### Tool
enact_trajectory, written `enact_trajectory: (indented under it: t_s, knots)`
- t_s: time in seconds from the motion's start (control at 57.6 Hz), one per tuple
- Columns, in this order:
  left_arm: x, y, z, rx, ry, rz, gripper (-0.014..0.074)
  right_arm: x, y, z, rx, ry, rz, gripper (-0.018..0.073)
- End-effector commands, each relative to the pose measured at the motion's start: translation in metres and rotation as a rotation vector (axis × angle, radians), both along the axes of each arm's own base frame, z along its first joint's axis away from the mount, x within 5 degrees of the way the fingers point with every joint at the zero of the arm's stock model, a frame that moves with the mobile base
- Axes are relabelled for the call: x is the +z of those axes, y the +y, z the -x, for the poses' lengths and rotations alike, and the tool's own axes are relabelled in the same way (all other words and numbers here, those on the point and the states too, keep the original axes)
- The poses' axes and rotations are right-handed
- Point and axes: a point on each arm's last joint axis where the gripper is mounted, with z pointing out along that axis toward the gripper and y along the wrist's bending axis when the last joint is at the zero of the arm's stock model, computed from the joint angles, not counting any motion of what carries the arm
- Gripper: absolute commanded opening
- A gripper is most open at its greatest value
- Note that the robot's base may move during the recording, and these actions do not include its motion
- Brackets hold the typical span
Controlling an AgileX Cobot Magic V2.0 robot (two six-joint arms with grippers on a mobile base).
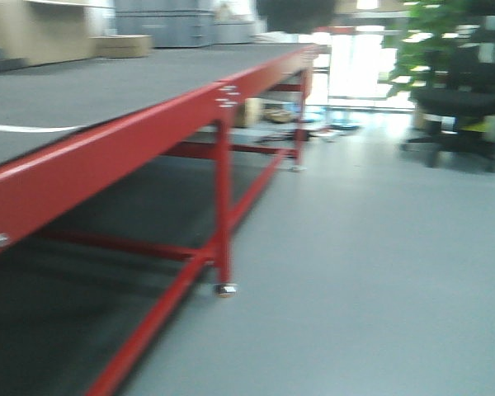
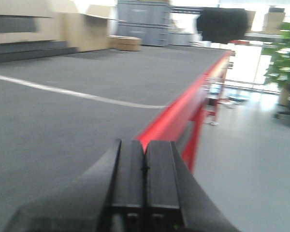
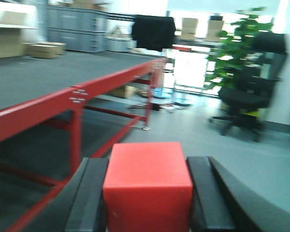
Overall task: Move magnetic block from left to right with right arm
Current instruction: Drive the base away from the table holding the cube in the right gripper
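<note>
My right end effector (image 3: 147, 200) is clamped on the block (image 3: 147, 179), held out beside the surface's (image 3: 29, 77) red edge. My left end effector (image 2: 145, 166) is pressed together, low over the surface.

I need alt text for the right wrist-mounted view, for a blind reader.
The right gripper holds a red magnetic block between its two black fingers. Behind it, blurred: a red-framed table, grey floor, a black office chair and a green plant.
</note>
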Motion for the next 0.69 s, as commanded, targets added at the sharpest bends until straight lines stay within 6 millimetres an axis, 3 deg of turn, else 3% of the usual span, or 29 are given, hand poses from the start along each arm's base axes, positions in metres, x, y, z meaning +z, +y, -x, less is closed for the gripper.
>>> enact_trajectory:
  t_s: [0.0,0.677]
  knots:
    - [0.0062,0.0005,0.0019,0.002,-0.095,0.002,-0.0126,0.0159,-0.0002,0.0020,-0.006,-0.103,0.016,0.0246]
    - [0.0061,0.0005,0.0018,0.002,-0.094,0.002,-0.0126,0.0157,-0.0001,0.0014,-0.006,-0.100,0.016,0.0246]
